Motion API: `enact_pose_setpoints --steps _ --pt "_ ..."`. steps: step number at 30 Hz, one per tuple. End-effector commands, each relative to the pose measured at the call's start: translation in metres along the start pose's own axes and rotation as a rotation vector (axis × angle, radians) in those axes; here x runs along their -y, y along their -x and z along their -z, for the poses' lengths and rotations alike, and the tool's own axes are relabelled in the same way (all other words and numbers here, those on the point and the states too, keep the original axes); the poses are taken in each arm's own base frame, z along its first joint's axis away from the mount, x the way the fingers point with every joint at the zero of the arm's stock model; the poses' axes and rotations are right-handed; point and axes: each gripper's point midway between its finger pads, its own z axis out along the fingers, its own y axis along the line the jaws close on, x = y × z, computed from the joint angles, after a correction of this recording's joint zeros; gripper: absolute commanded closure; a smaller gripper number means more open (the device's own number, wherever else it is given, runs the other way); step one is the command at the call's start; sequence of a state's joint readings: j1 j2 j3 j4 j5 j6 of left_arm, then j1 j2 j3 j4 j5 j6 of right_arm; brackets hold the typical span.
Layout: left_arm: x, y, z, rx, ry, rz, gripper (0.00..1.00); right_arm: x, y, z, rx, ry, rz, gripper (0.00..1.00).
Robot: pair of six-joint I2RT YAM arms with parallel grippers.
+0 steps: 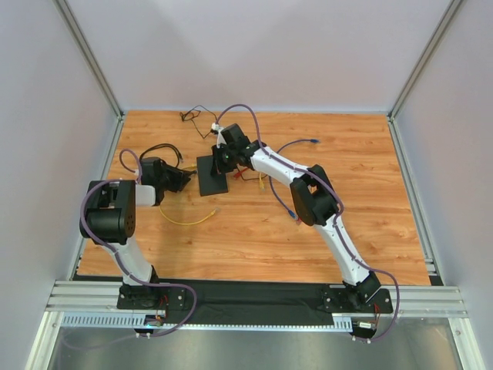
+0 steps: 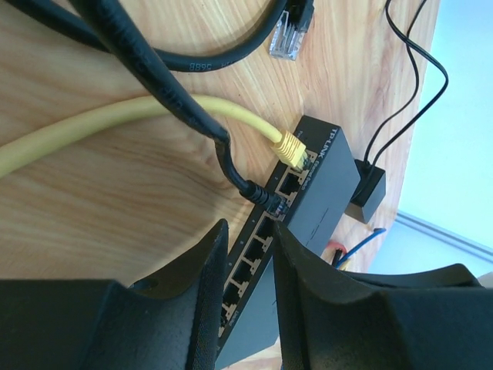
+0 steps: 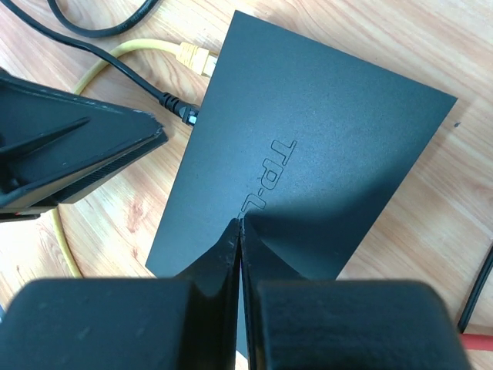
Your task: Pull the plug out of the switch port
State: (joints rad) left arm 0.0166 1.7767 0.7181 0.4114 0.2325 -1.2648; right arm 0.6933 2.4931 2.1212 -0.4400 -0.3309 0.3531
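The switch [image 1: 212,174] is lying mid-worktop [image 1: 362,193], with a black plug [image 2: 266,202] and a yellow plug [image 2: 293,150] sitting in its ports. The right claw [image 3: 240,227], closed, is seemingly pressing on its top. The left claw [image 2: 248,231] is hovering open just before the black plug.

Bright, even light, soft shadows.

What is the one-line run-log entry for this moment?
left gripper: open, at switch port row, short of black plug | right gripper: shut, over switch top | yellow plug: seated, black too
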Motion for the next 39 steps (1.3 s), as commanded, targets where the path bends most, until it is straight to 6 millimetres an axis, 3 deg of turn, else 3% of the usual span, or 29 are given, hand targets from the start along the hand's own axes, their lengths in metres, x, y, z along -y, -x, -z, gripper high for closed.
enact_pose_setpoints --steps 1,16,29,39 --pt "0.023 0.008 -0.003 0.003 -0.069 0.017 0.62 0.015 -0.024 -0.007 -0.083 -0.055 0.02 1.0" --pt "0.027 0.003 -0.024 -0.045 -0.109 0.063 0.56 0.019 -0.031 -0.011 -0.114 -0.055 0.028 1.0" --pt "0.016 -0.004 -0.027 -0.075 -0.111 0.1 0.63 0.02 -0.03 -0.012 -0.113 -0.059 0.025 1.0" --pt "0.004 -0.007 -0.028 -0.067 -0.12 0.105 0.78 0.026 -0.031 -0.011 -0.117 -0.074 0.008 1.0"
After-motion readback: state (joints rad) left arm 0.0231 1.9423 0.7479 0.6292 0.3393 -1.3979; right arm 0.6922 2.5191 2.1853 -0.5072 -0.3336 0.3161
